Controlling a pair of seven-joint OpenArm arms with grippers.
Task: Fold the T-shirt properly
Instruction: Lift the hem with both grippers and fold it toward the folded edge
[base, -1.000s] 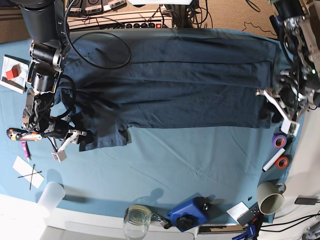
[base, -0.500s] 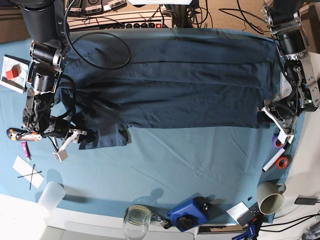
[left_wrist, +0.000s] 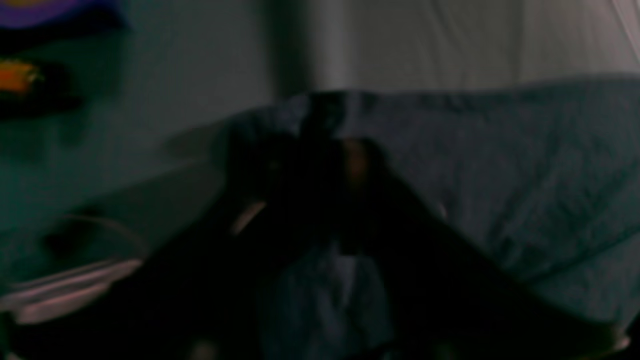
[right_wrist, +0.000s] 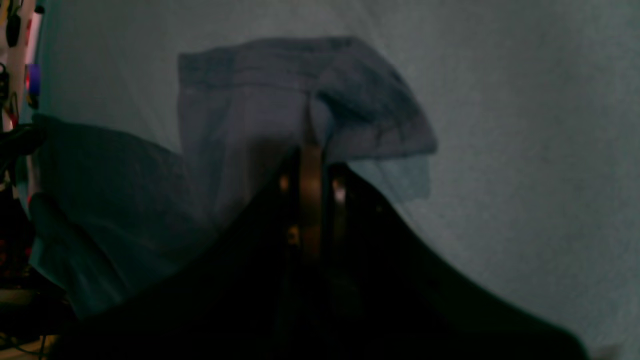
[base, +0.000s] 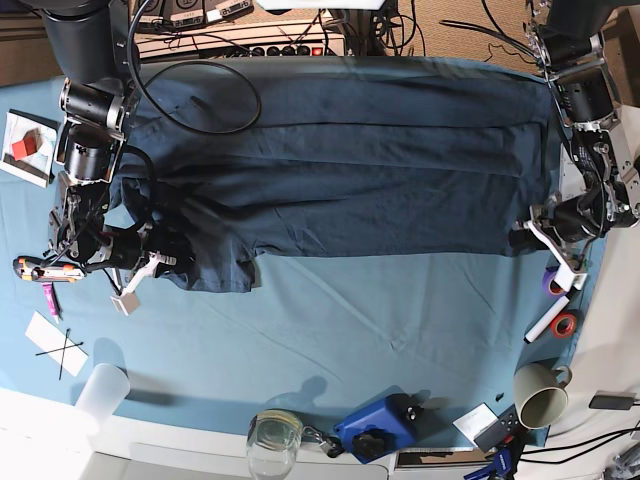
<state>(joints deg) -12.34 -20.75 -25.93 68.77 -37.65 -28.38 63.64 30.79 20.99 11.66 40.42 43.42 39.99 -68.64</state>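
The dark navy T-shirt (base: 340, 170) lies spread lengthwise over the teal table cloth (base: 380, 330). At the left of the base view, my right gripper (base: 168, 268) is at the sleeve's lower edge. The right wrist view shows this gripper (right_wrist: 310, 147) shut on a raised fold of the T-shirt (right_wrist: 250, 100). My left gripper (base: 527, 237) sits at the shirt's lower right corner. Though blurred, the left wrist view shows that gripper (left_wrist: 335, 135) with its jaws drawn together on the hem of the T-shirt (left_wrist: 500, 165).
A purple tape roll (base: 556, 281), an orange tape roll (base: 565, 324) and a mug (base: 540, 395) stand by the right edge. A glass (base: 274, 440), a blue device (base: 375, 428) and a white cup (base: 103, 392) line the front. A black cable (base: 200, 100) loops over the shirt.
Both grippers have closed on the fabric. The left arm came down to the shirt's lower right corner. The right gripper slid slightly inward onto the sleeve.
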